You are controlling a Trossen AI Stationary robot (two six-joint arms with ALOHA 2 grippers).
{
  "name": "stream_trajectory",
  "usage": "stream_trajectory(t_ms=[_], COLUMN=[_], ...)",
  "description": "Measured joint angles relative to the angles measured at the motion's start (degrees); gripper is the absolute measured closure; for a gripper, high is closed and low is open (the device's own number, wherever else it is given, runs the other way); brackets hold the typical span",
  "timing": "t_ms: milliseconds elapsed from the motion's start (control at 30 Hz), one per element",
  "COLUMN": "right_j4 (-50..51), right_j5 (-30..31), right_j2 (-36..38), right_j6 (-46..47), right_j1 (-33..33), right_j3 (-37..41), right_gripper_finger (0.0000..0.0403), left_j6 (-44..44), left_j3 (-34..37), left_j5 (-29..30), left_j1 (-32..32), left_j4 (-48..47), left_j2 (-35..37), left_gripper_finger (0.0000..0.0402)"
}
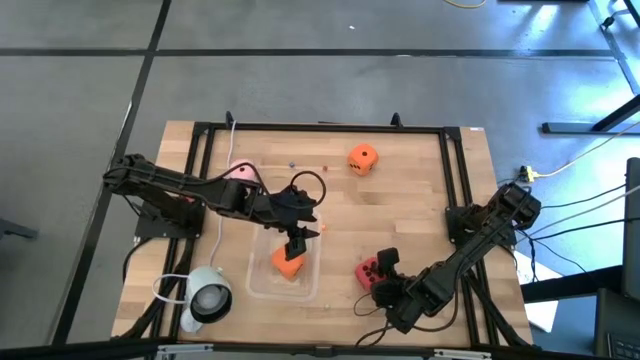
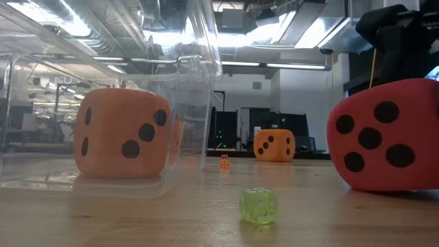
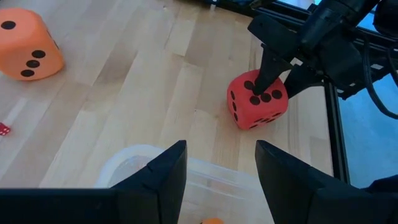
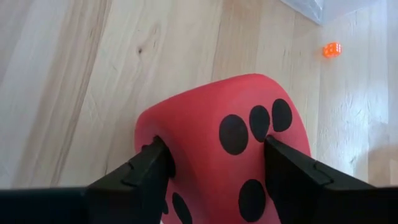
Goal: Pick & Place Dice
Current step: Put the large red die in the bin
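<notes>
Straddling the red die (image 4: 230, 143) on the table, my right gripper (image 4: 214, 165) holds both fingers part open at its sides. My left gripper (image 3: 217, 180) hangs half-open above the clear tub (image 1: 262, 282) holding an orange die (image 1: 289, 263). No readable writing.

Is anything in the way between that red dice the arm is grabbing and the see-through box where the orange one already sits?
Nothing visible blocks it. The right gripper has its fingers on both sides of the red soft cube with dark pips; bare wood lies between it and the clear plastic container. The left gripper hangs open above that container, which might crowd the drop.
</notes>
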State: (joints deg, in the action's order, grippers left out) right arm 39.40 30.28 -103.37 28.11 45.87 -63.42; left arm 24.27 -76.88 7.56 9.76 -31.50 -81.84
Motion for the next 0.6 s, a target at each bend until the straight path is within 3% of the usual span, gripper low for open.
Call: stream_trajectory(t_ms=[367,600], right_j4=[0.5,3.6], right_j5=[-0.2,-3.6], right_j2=[0.7,3.8], right_j6=[4.0,7.9], right_j1=[-0.1,-1.4], right_j3=[-0.2,-2.3], right_gripper_finger=[0.0189,0.0201], left_j6=[0.5,0.5], left_j3=[0.0,0.0], left_j5=[0.1,0.2], left_j1=[0.0,0.0], left_j4=[0.0,0.0], left_j2=[0.0,0.0], left_gripper_finger=[0.0219,0.0219])
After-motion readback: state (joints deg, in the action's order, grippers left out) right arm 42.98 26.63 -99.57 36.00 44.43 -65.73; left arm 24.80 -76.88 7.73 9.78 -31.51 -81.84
